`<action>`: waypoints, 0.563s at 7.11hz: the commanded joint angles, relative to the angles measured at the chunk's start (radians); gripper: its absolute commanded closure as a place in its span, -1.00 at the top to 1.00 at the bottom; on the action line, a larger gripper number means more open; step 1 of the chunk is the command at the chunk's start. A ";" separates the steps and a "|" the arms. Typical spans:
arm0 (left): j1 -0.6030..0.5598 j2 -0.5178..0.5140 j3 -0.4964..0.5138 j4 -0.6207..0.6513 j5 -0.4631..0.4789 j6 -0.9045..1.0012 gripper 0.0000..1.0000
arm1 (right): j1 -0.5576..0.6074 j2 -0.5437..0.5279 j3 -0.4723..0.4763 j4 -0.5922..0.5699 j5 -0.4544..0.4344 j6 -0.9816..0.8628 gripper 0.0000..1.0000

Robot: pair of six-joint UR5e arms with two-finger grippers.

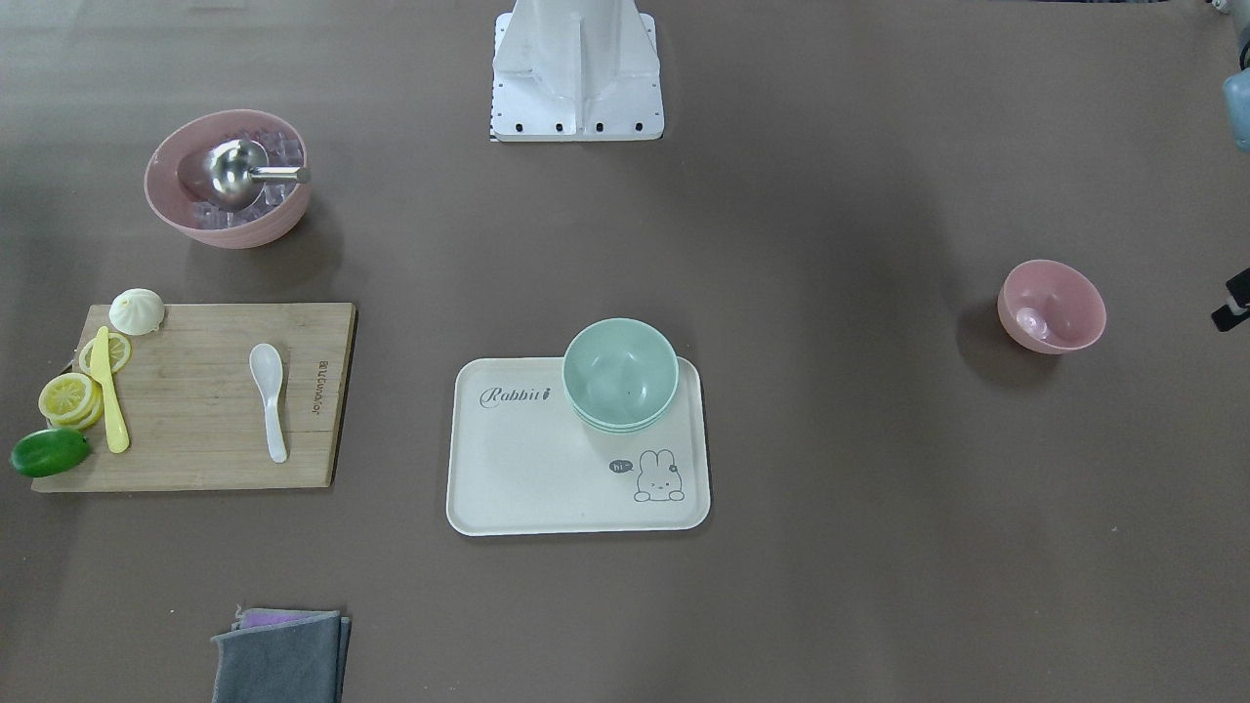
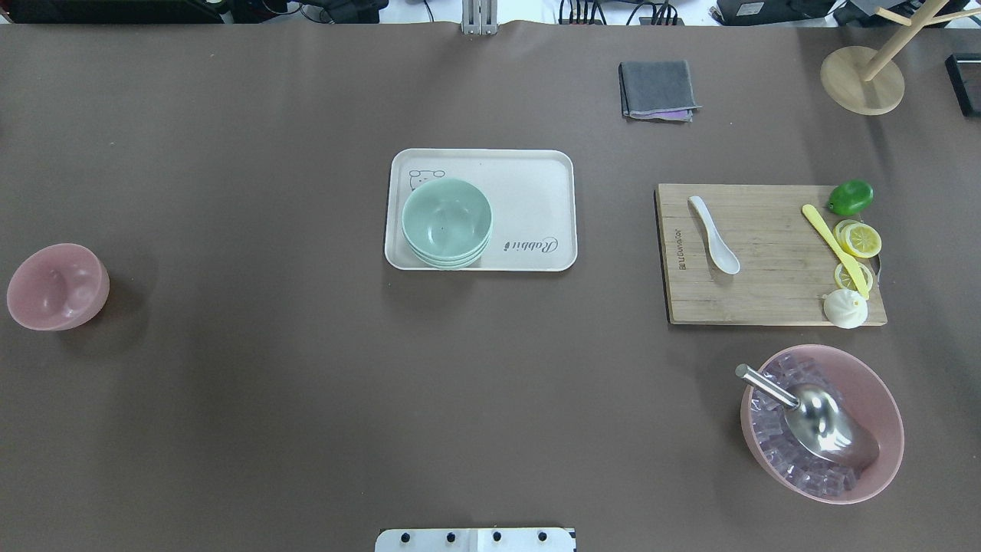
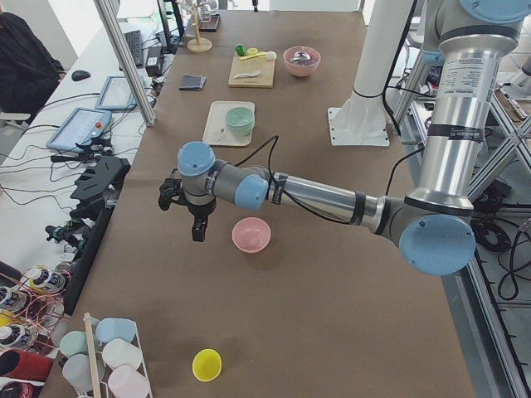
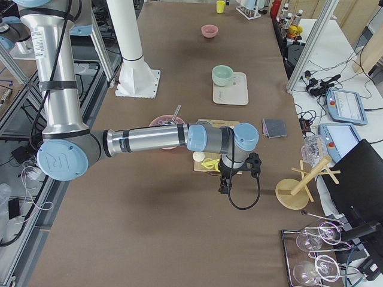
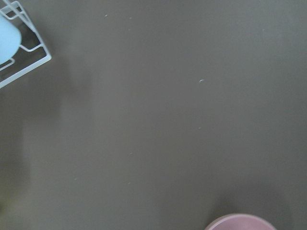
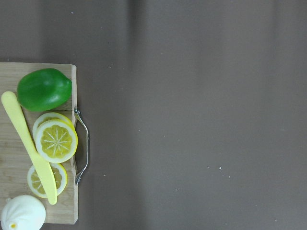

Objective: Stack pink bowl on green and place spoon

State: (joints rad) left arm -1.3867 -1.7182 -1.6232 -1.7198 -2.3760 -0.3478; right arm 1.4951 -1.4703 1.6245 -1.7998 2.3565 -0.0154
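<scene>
A small pink bowl stands alone on the table, far left in the overhead view. Its rim shows at the bottom of the left wrist view. A stack of green bowls sits on a corner of the cream tray. A white spoon lies on the wooden cutting board. My left gripper hangs just beside the pink bowl, apart from it. My right gripper hangs past the board's lemon end. I cannot tell whether either is open or shut.
A large pink bowl with ice cubes and a metal scoop stands near the board. A lime, lemon slices, a yellow knife and a bun lie on the board. A grey cloth, a wooden stand and a yellow cup stand farther out.
</scene>
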 commanded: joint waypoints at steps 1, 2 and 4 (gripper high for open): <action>0.075 0.018 0.170 -0.176 -0.014 -0.030 0.96 | -0.001 0.001 0.003 0.000 0.021 0.000 1.00; 0.102 0.072 0.219 -0.314 -0.014 -0.075 0.95 | -0.001 0.001 0.006 0.000 0.039 0.000 1.00; 0.204 0.139 0.223 -0.488 -0.009 -0.168 0.95 | -0.001 -0.001 0.006 0.000 0.040 0.000 1.00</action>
State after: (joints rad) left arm -1.2409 -1.6283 -1.4143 -2.0903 -2.3881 -0.4759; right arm 1.4941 -1.4699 1.6295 -1.7994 2.3931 -0.0153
